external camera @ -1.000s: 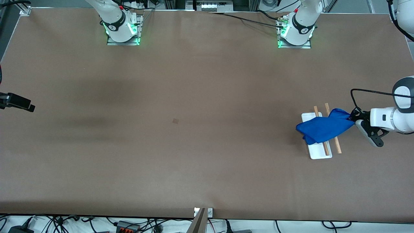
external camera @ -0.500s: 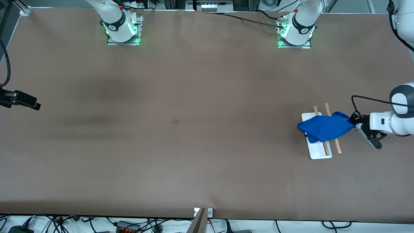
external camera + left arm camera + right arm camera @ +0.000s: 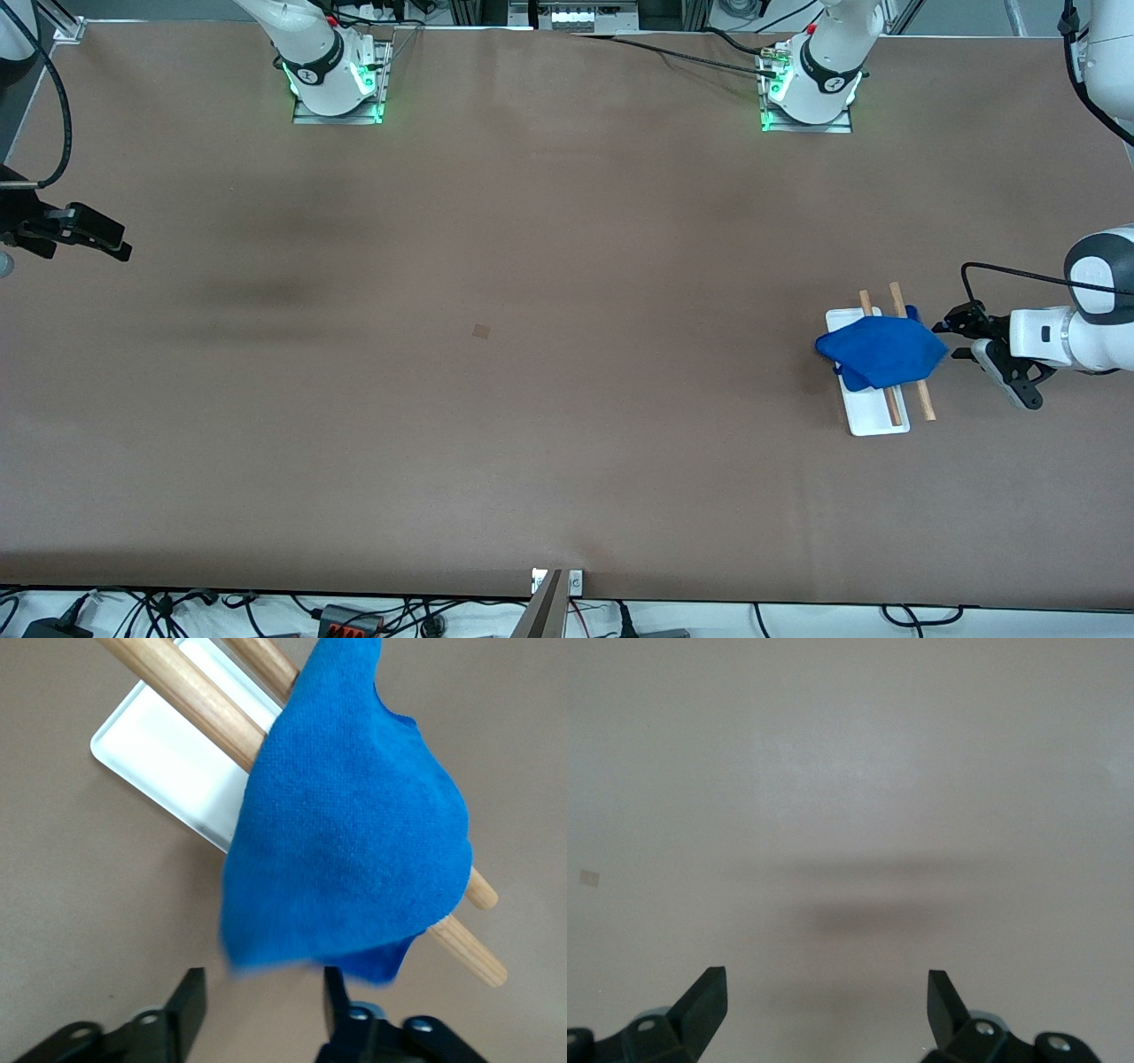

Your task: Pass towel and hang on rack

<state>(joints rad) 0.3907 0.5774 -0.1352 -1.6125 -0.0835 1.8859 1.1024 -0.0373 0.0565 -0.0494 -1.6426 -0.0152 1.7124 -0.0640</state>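
Towel (image 3: 879, 353), blue, draped over both wooden rods of the rack (image 3: 873, 420); bunched, covering the rods' middle, rod ends bare on either side. One edge hangs over the white tray, the other hangs off the outer rod toward the left arm's end of the desk (image 3: 496, 425). Rack sits at roughly 3 o'clock on the desk in the front view.

Left gripper (image 3: 955, 340) just beside the towel, at the towel's 3 o'clock in the front view. Fingers (image 3: 188, 1008) spread apart, holding nothing; towel edge hangs free just ahead of them in the left wrist view.

Right gripper (image 3: 111, 244) at about 9 o'clock in the front view, well apart from the rack. Fingers (image 3: 706, 998) wide, empty, bare desk below.
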